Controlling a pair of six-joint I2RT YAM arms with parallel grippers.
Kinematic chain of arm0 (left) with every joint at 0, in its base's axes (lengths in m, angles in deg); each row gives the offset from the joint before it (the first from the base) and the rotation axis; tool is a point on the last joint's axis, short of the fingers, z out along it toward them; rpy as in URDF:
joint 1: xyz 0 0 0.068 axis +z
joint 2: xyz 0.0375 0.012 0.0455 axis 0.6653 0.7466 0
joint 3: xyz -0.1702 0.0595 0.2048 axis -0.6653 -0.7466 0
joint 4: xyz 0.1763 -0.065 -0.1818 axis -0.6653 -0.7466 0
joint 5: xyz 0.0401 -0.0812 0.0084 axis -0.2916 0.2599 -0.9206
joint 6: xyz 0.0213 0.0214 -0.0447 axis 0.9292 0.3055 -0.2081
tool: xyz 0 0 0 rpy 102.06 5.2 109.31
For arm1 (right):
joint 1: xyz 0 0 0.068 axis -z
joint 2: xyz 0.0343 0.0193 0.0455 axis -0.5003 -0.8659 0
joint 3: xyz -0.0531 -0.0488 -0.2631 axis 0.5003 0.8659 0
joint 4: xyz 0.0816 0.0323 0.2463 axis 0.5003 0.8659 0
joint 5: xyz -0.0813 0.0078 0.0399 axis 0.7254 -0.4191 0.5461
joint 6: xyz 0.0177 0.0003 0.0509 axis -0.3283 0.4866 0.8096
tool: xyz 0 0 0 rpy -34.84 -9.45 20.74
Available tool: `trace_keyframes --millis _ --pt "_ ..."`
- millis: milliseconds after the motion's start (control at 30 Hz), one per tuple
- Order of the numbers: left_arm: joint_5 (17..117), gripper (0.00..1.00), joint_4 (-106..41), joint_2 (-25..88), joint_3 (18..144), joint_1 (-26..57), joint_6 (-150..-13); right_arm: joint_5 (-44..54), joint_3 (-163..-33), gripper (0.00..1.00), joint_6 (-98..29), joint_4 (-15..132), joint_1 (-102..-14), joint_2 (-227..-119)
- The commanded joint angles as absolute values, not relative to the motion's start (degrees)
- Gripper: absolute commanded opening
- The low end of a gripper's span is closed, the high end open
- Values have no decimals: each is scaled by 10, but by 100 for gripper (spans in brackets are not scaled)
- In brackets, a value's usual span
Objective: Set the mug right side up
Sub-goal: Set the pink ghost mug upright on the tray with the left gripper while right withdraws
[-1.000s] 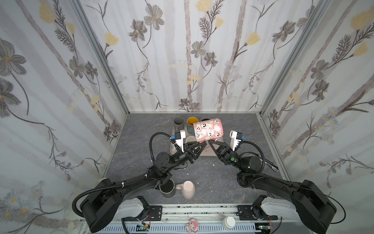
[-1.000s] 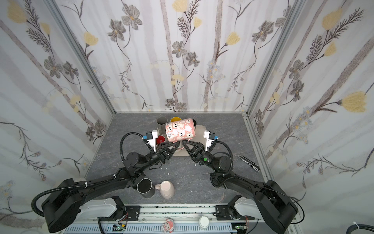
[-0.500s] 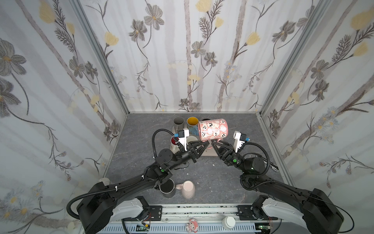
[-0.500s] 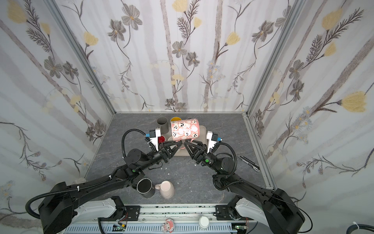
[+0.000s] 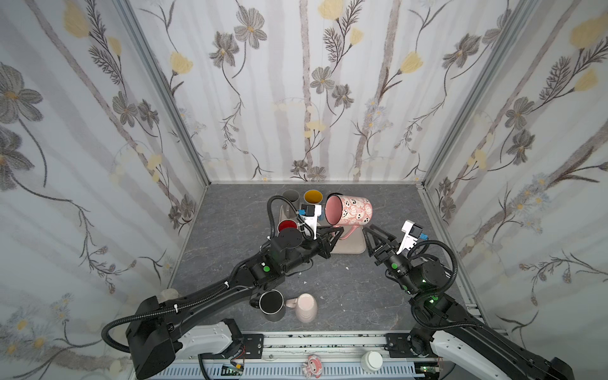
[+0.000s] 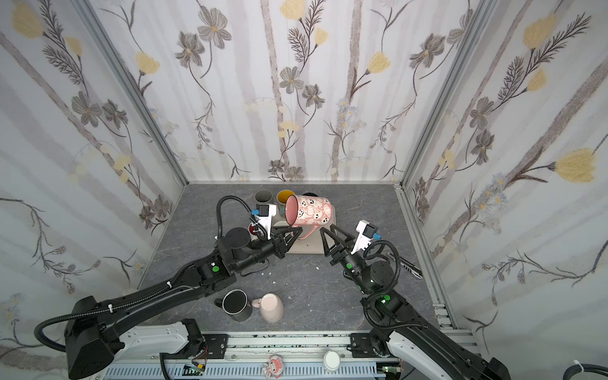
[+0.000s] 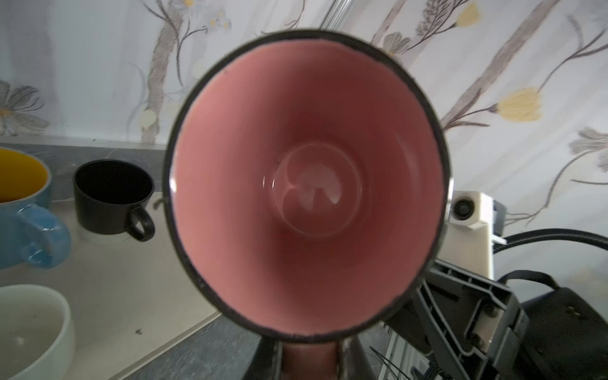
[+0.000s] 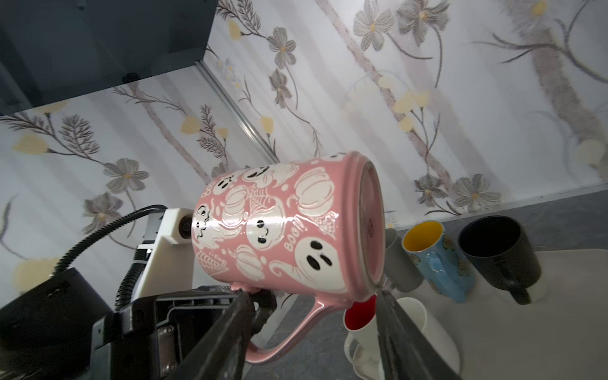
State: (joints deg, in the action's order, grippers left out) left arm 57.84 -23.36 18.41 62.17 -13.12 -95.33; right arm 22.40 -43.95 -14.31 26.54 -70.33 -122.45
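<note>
Currently, the pink ghost mug is off the surface, hanging above the beige mat at its near edge.

- Mug attitude: lying on its side. The mouth faces back along the left arm; the left wrist view looks straight into the pink interior. The base points away from that arm, toward the right one.
- Left gripper: clamped on the mug's handle, which hangs underneath the body. This arm alone carries the mug.
- Right gripper: jaws spread, holding nothing. Its tips sit just beside the mug's base rim, above the mat's near right corner. You cannot tell from these views whether one tip grazes the rim.
- Other cups stand on the mat's far and left parts, behind and below the mug; none is touched.

Progress, as a judgement: roughly halfway. The mug is neither mouth-down nor upright.

Still to do:
1. Rotate it a further quarter so the mouth faces up.
2. Lower it onto a bare part of the mat, base down.
3. Release the handle.

Watch: one grip on a thin handle could let the heavy body swing as you roll the wrist.
</note>
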Motion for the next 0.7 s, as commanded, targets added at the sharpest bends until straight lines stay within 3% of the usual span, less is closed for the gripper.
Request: trace_keyframes --millis 0,233,667 --pt "513 0 -341 209 674 -133 -943 337 -456 60 -166 399 -701 -1211" --pt "476 0 -509 327 787 -132 -928 371 -444 61 -169 447 -695 -1182" --pt "398 0 -599 494 903 -134 -888 398 -426 62 -190 498 -684 -1107"
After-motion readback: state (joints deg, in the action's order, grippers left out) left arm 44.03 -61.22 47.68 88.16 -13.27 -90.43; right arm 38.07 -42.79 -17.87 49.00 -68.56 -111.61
